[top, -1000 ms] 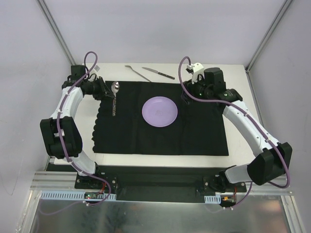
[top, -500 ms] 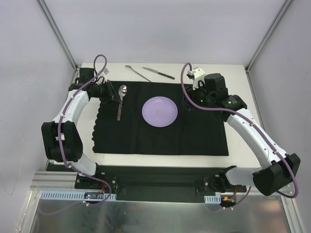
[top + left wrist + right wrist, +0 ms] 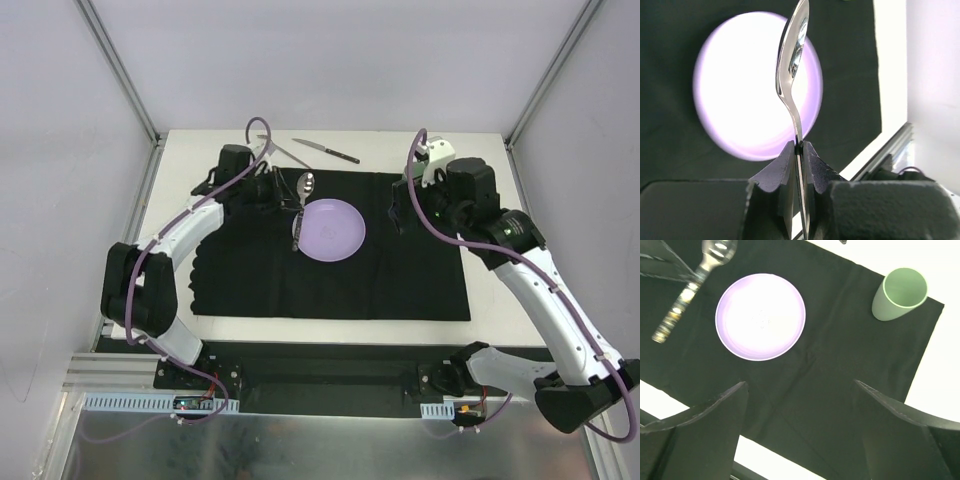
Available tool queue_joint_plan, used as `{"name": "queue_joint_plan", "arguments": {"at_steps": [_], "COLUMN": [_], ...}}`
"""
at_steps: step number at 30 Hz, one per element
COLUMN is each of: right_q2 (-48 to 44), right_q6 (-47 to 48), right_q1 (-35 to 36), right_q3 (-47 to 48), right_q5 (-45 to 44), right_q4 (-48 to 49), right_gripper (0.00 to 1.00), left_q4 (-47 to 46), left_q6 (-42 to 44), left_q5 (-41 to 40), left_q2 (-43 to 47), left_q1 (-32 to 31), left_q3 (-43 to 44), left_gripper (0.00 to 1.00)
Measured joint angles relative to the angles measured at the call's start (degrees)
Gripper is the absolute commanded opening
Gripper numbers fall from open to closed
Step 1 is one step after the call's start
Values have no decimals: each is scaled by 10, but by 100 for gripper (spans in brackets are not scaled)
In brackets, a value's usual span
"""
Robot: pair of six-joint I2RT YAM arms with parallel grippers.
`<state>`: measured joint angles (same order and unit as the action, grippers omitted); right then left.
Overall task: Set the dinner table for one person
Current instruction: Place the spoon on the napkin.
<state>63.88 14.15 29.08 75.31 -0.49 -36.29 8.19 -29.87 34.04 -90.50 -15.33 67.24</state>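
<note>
Beyond black mat [image 3: 330, 290]: knife [image 3: 326, 151], likely fork [image 3: 291, 156] (partly hidden).

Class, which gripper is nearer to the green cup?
Right. The right gripper hangs open above the mat near the green cup; the left gripper, gripping the spoon, is across the purple plate from it.

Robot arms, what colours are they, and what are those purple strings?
Both the left arm and the right arm have smooth white tubes with chunky black joints. The purple strings are cables looping along each arm. The fingers are black and wedge-shaped.
</note>
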Motion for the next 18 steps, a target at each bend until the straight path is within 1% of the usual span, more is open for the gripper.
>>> {"name": "queue_joint_plan", "arguments": {"at_steps": [3, 11, 18], "right_q2": [-9, -16, -37], "right_q6": [-8, -28, -33], "right_q1": [0, 0, 0], "right_q3": [7, 7, 7], "right_q5": [-10, -26, -36], "right_q4": [-12, -46, -56], "right_gripper": [89, 89, 90], "left_q4": [-52, -125, -177], "left_q6": [-39, -107, -145], "left_q5": [-5, -36, -82], "left_q2": [-24, -60, -108], "left_q1": [-34, -80, -152], "left_q3": [0, 0, 10], "left_gripper": [0, 0, 0]}}
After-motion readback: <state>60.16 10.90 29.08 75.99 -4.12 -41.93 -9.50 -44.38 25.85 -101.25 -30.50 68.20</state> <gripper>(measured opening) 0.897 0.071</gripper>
